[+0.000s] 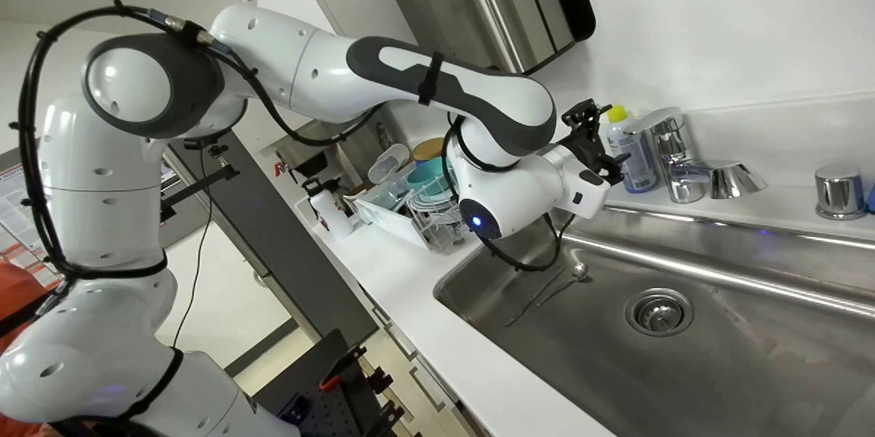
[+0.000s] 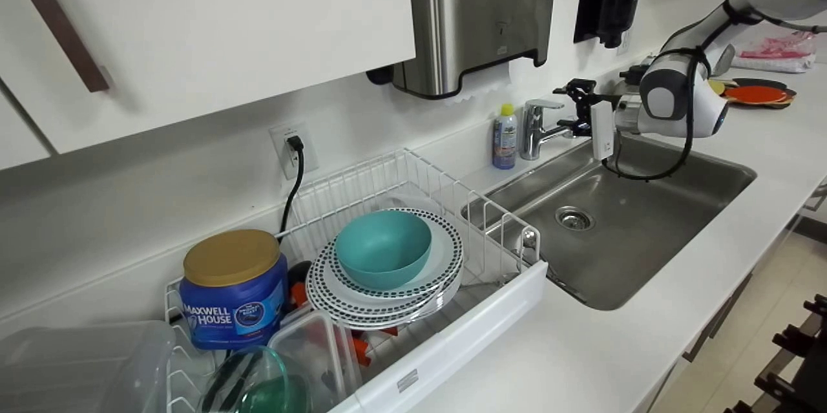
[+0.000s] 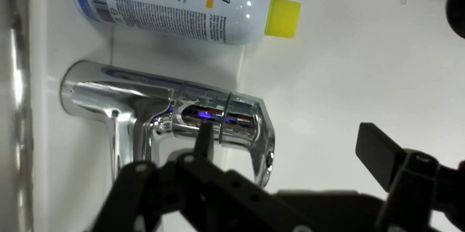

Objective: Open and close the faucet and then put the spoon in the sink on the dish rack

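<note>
Gripper (image 3: 288,141) at bottom of wrist view, jaws spread wide, overlapping faucet (image 3: 174,105); contact cannot be told. Narrow gap between faucet and can (image 3: 174,10) above it. In exterior view, spoon (image 1: 579,272) right of centre, near left end of sink (image 1: 683,389), floor stretching toward lower right. Dish rack (image 2: 446,348) lower left in exterior view, corner near sink edge.

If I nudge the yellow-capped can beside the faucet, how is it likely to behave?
The can would probably tip easily: it stands upright, taller than wide. Once over, its round body might roll. Bright highlights in the wrist view suggest a smooth, perhaps slippery surface. How full it is doesn't show.
</note>
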